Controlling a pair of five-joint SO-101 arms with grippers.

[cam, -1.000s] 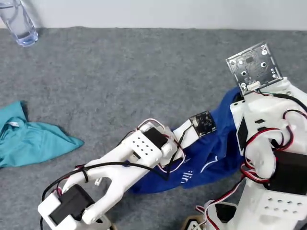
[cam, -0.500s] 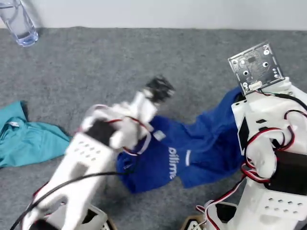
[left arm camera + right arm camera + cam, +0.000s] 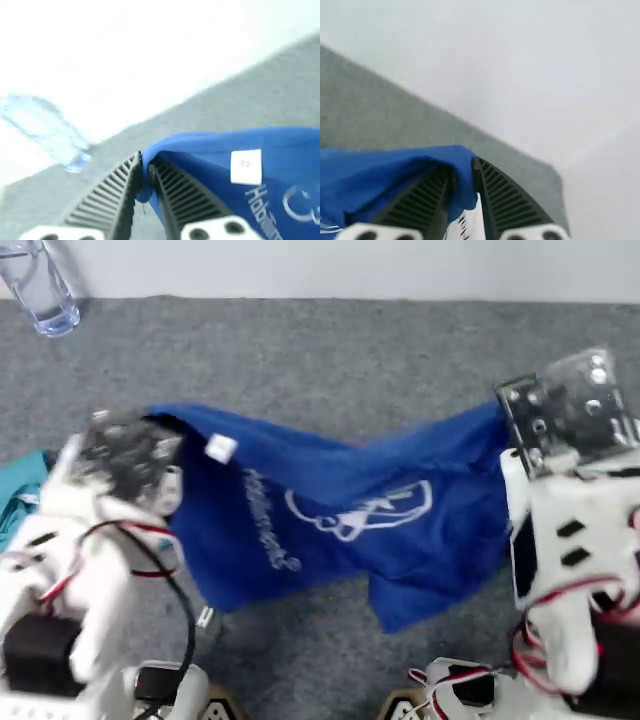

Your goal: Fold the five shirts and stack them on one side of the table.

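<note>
A blue shirt with white print hangs stretched between my two arms above the grey table. My left gripper is shut on one corner of the blue shirt, near a white tag. My right gripper is shut on the opposite corner of the blue shirt. In the high view the left arm stands at the left and the right arm at the right. A teal shirt lies crumpled at the left edge, mostly hidden behind the left arm.
A clear plastic bottle stands at the far left corner by the white wall, and shows as a bottle in the left wrist view. Bare grey table lies beyond the blue shirt.
My left arm swung from the middle to the left, pulling the blue shirt's corner with it. The shirt went from a bunched heap to spread wide. The right arm shifted slightly.
</note>
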